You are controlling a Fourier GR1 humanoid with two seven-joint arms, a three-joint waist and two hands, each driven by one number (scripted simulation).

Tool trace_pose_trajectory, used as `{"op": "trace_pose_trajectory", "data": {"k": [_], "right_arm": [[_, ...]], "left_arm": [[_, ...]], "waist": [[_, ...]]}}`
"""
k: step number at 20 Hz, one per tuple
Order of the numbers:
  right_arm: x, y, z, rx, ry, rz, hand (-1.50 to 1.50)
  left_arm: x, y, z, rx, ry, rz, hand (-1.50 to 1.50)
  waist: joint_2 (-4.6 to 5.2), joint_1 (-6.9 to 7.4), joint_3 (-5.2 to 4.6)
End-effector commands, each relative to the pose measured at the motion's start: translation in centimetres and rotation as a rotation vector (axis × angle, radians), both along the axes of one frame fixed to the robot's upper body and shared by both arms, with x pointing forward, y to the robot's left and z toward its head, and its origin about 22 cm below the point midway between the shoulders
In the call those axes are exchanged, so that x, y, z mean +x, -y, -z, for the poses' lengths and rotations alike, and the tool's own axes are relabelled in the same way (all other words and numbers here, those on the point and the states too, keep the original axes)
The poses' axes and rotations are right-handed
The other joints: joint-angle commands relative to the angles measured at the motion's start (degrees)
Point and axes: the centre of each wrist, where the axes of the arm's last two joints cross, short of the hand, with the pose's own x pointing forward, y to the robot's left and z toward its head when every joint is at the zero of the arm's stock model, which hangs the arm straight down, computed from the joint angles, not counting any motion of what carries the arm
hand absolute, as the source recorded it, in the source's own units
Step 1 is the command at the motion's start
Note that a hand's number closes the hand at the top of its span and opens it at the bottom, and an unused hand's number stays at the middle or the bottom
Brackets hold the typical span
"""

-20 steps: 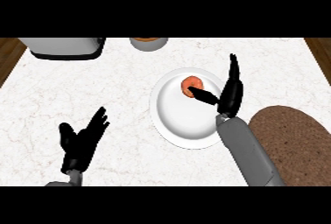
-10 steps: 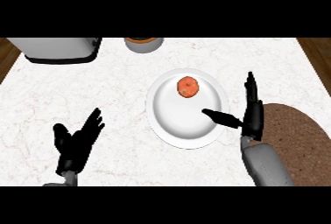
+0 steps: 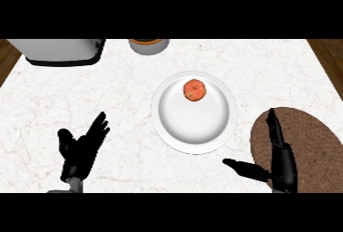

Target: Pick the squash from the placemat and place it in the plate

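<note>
The small orange squash (image 3: 195, 89) lies in the upper part of the white plate (image 3: 194, 127) at the counter's middle. A round brown placemat (image 3: 309, 145) sits to the plate's right with nothing on it. My right hand (image 3: 278, 156) is open at the lower right, fingers straight over the placemat's left edge, thumb pointing left below the plate. It holds nothing and is apart from the squash. Down at the lower left rests my left hand (image 3: 81, 149), open with fingers up.
A grey toaster-like appliance (image 3: 59, 50) stands at the back left. A grey cup with an orange top (image 3: 148, 45) sits at the back middle. Wooden floor shows past the counter's left and right edges.
My right hand has drawn back from the squash and plate toward the lower right, now over the placemat's edge. The squash stays in the plate. The left hand has barely moved.
</note>
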Motion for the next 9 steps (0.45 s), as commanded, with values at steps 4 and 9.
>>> {"op": "trace_pose_trajectory", "data": {"k": [4, 9], "right_arm": [[-4.9, 0.7, 1.4, -0.056, -0.034, -0.009, -1.50], [-6.8, 0.4, 1.5, -0.058, -0.049, -0.024, -1.50]], "left_arm": [[0.8, -0.1, -1.2, 0.003, -0.011, 0.007, 0.00], [0.4, 1.4, 0.6, -0.013, -0.039, -0.011, 0.00]], "waist": [[0.19, 0.24, -0.09], [0.20, 0.24, -0.09]]}}
